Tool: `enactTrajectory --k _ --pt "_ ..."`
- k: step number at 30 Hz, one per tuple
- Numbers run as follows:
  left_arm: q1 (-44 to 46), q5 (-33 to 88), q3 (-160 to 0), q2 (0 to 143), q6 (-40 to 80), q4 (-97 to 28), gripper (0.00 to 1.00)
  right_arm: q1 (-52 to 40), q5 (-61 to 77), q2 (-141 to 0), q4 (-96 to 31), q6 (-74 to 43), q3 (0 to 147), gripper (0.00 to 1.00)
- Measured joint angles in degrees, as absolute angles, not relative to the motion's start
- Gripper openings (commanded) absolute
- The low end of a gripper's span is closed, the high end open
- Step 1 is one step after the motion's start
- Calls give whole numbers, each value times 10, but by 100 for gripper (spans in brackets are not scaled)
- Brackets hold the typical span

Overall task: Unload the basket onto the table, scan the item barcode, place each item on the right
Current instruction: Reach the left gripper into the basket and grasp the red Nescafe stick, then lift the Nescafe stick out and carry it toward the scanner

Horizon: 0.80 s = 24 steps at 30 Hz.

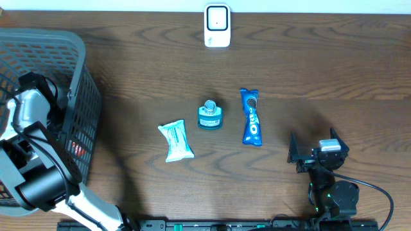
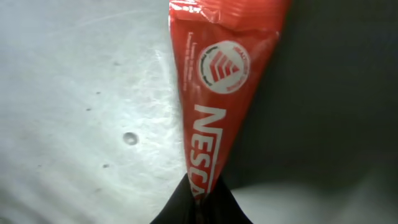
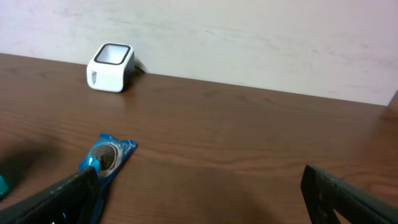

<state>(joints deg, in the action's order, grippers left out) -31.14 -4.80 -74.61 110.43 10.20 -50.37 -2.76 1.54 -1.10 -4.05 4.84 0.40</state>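
Overhead, the basket [image 1: 87, 96] runs off the frame at the desk's left edge, and the arm reaching into it covers whatever's at its tip. Left wrist cam: the sachet [image 2: 217, 93] is cropped at the top, and its print reads NESCA before getting lost in the left tool [image 2: 202, 198], itself only a dark wedge at the bottom edge. Right wrist cam: the Oreo pack [image 3: 111, 152] sits half behind a right tool [image 3: 200, 177] finger [image 3: 68, 193], and the tub [image 3: 2, 185] is just a teal sliver. The white pack [image 1: 175, 141] print is too small to read.

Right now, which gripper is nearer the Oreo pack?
Right. The right gripper stands open just right of the Oreo pack; the left gripper is far off inside the basket, shut on a red sachet.
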Motion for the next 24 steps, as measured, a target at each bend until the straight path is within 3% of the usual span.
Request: enactTrajectory --k 11,24 --pt "-315 -99 -746 1075 107 -566 7 -28 15 -11 -40 48 4 99" --pt "-315 -86 -842 787 109 -622 7 -28 15 -11 -40 48 4 99"
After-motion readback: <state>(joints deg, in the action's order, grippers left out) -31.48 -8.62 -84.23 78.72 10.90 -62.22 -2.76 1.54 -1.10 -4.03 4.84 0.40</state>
